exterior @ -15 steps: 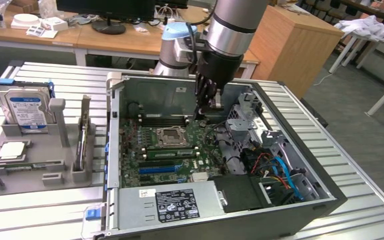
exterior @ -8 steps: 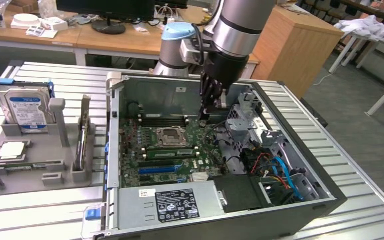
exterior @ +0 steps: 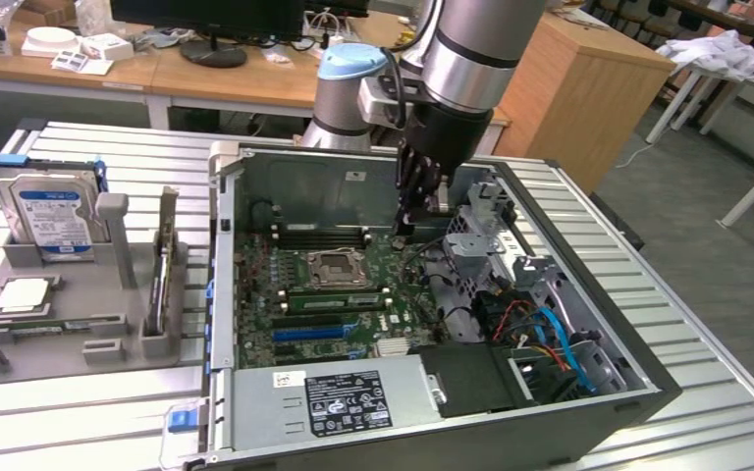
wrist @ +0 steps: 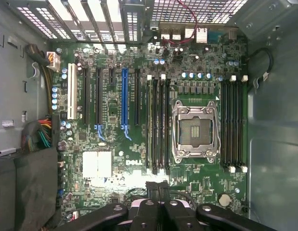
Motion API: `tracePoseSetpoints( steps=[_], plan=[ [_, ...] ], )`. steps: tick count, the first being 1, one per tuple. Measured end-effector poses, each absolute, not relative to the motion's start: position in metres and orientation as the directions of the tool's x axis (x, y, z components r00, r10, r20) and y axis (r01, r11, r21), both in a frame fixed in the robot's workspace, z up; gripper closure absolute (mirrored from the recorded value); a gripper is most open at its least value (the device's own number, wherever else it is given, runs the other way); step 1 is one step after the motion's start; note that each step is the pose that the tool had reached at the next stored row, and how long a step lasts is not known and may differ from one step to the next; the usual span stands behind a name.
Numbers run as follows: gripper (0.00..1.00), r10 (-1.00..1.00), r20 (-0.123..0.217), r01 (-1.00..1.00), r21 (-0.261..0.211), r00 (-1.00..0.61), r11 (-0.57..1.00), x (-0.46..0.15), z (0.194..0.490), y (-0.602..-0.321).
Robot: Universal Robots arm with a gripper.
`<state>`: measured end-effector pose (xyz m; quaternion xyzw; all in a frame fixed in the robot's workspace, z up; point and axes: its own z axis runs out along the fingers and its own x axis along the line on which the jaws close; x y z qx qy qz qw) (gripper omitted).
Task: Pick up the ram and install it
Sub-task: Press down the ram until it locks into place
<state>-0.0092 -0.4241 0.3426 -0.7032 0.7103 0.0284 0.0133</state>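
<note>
A tall expansion card (exterior: 164,263) stands on edge in the grey holder (exterior: 113,294) at the exterior view's left. A ram stick (exterior: 52,324) lies low along the holder's front. My gripper (exterior: 406,226) hangs inside the open computer case (exterior: 613,324), above the motherboard's (exterior: 301,332) far edge, well away from the stick. In the wrist view its black fingers (wrist: 152,191) are pressed together with nothing between them. Below them lie the empty CPU socket (wrist: 194,131) and black memory slots (wrist: 158,127) on either side of it. A green strip (exterior: 333,299) lies along the slots in front of the socket.
A silver hard drive (exterior: 44,208) with a blue label stands in the holder, with a square CPU chip (exterior: 24,294) in front of it. The case holds a power supply (exterior: 338,397), drive cage (exterior: 482,231) and loose cables (exterior: 548,339). Desks and a monitor stand behind.
</note>
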Motion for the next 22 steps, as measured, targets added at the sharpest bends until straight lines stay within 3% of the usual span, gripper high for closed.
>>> tracePoseSetpoints(
  steps=[22],
  plan=[
    [0.89,-0.998,-0.063,-1.000,0.022,-0.011,0.009,-0.009,0.332,-0.424]
  ],
)
